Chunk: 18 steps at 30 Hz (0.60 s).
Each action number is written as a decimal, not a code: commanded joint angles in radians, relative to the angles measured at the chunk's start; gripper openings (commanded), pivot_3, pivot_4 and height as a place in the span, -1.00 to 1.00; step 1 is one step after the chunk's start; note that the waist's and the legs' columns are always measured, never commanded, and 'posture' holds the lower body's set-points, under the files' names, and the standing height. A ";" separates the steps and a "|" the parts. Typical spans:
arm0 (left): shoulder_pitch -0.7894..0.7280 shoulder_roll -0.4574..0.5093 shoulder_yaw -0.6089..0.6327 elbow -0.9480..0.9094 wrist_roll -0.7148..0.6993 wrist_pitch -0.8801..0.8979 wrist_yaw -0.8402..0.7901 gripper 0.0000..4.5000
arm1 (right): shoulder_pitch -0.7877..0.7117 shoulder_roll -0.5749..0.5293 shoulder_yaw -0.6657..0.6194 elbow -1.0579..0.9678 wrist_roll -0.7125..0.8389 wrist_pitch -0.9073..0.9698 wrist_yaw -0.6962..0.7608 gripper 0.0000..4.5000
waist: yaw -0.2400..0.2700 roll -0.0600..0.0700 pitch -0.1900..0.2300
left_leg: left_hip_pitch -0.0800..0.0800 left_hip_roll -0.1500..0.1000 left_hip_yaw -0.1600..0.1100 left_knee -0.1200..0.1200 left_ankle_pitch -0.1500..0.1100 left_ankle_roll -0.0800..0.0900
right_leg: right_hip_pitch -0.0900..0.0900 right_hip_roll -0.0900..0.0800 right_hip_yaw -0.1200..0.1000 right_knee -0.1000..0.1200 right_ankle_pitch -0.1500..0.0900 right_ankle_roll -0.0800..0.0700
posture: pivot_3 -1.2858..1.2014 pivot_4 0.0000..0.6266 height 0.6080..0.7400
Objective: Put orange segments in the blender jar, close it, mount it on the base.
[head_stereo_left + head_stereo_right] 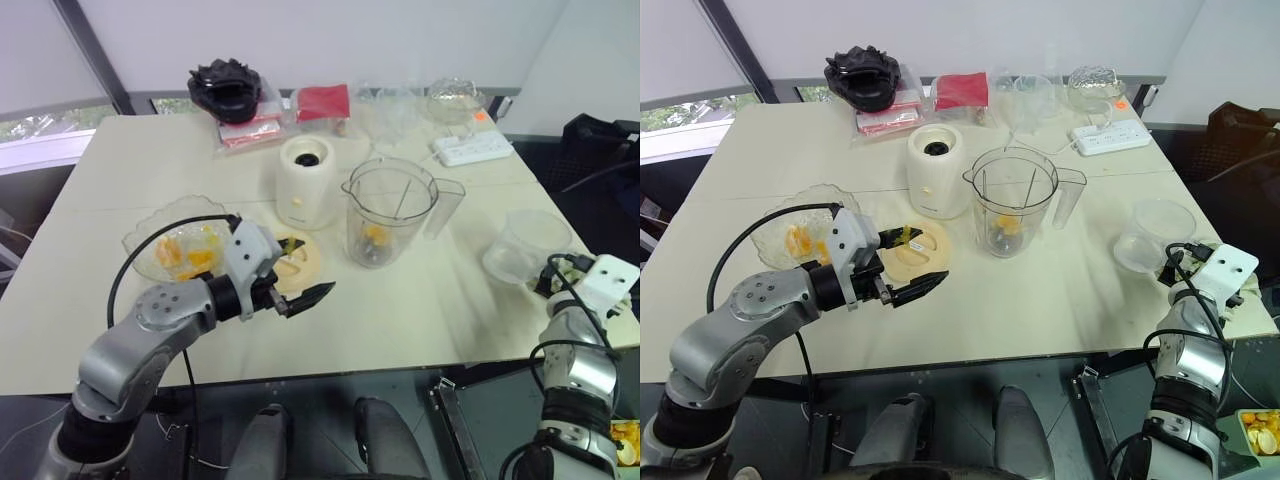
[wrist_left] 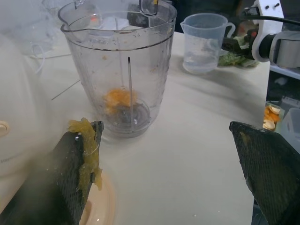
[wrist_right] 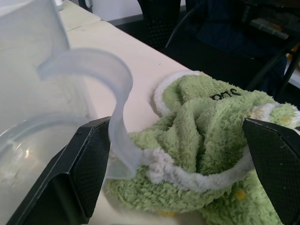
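The left gripper (image 1: pixel 308 298) hangs spread wide, holding nothing, orange pulp (image 2: pixel 88 149) stuck to one finger; the right gripper (image 3: pixel 187 168) is spread over a green cloth (image 3: pixel 206 140). Just behind the left one lie the orange segments (image 1: pixel 185 255) in the glass bowl (image 1: pixel 150 228); I judge it should pinch one gently. Ahead stands the blender jar (image 1: pixel 388 215), a segment already inside, the base (image 1: pixel 306 180) beside it.

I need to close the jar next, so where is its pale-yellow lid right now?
The lid lies flat on the table, in front of the base and left of the blender jar.
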 commanded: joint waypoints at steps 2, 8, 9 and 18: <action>0.009 0.005 0.001 -0.009 0.016 -0.033 -0.010 1.00 | 0.005 -0.044 0.001 -0.024 -0.033 -0.056 0.007 0.98 | -0.003 0.000 0.000 | 0.000 0.000 0.000 0.000 0.000 0.000 | 0.000 0.000 0.000 0.000 0.000 0.000 | 0.03 -0.52 1.00; 0.019 0.001 -0.010 0.002 0.028 -0.051 -0.022 1.00 | -0.003 -0.074 -0.001 0.008 -0.052 -0.090 0.016 0.98 | -0.003 0.000 0.000 | 0.000 0.000 0.000 0.000 0.000 0.000 | 0.000 0.000 0.000 0.000 0.000 0.000 | 0.03 -0.52 1.00; 0.020 0.000 -0.012 0.003 0.030 -0.053 -0.024 1.00 | -0.009 -0.080 0.001 0.022 -0.054 -0.095 0.019 0.98 | -0.003 0.000 0.000 | 0.000 0.000 0.000 0.000 0.000 0.000 | 0.000 0.000 0.000 0.000 0.000 0.000 | 0.03 -0.52 1.00; 0.009 -0.002 -0.015 -0.006 0.034 -0.045 -0.023 1.00 | -0.091 -0.131 0.030 0.193 -0.069 -0.147 0.043 0.98 | -0.006 0.000 0.000 | 0.000 0.000 0.000 0.000 0.000 0.000 | 0.000 0.000 0.000 0.000 0.000 0.000 | 0.03 -0.52 1.00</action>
